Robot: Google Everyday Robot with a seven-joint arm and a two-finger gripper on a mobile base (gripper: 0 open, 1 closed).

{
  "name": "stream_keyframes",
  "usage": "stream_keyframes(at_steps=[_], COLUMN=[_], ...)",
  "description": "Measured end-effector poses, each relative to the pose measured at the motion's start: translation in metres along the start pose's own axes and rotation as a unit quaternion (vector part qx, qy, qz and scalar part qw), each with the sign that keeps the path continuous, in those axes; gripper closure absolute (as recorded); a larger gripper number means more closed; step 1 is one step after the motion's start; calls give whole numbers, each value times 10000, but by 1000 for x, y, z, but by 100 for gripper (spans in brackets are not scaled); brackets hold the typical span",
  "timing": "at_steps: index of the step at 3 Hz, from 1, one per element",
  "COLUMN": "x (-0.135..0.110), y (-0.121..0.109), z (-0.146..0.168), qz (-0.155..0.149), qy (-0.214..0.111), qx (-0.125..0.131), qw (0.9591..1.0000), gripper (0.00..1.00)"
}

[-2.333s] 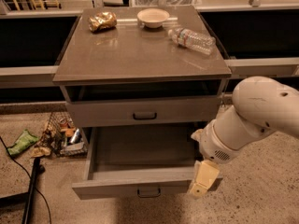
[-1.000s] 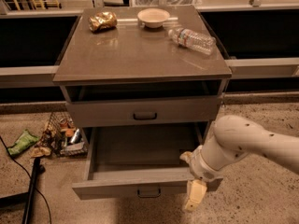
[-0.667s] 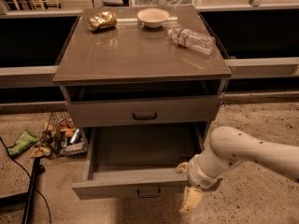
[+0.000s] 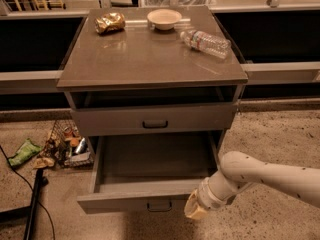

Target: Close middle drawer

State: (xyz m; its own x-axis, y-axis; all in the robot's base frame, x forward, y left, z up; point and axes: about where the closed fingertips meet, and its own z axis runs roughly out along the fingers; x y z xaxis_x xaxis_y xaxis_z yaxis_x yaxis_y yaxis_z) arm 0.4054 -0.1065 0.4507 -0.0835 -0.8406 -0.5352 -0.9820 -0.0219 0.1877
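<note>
Now that the white arm [image 4: 270, 176] has swung down-left, the cream-tipped gripper [image 4: 196, 210], its opening indiscernible, sits by the front right of the wide shallow grey middle drawer [image 4: 125, 202], lower centre, still pulled out, apparently poised to push.

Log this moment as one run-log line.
middle drawer: open, empty | gripper: by its front's right end | status: not yet closed
</note>
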Motion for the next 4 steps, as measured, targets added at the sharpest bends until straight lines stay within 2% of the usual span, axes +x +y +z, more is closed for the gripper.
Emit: stream_keyframes(at_steps=[1, 2, 3, 4], x=[17, 28, 28, 28], y=[-19, -39, -39, -39], z=[26, 35, 35, 35], qz=[186, 386, 386, 386], qy=[48, 87, 87, 87], qx=[25, 237, 236, 236], qw=[9998, 9989, 9989, 9989], gripper=[96, 100, 81, 58])
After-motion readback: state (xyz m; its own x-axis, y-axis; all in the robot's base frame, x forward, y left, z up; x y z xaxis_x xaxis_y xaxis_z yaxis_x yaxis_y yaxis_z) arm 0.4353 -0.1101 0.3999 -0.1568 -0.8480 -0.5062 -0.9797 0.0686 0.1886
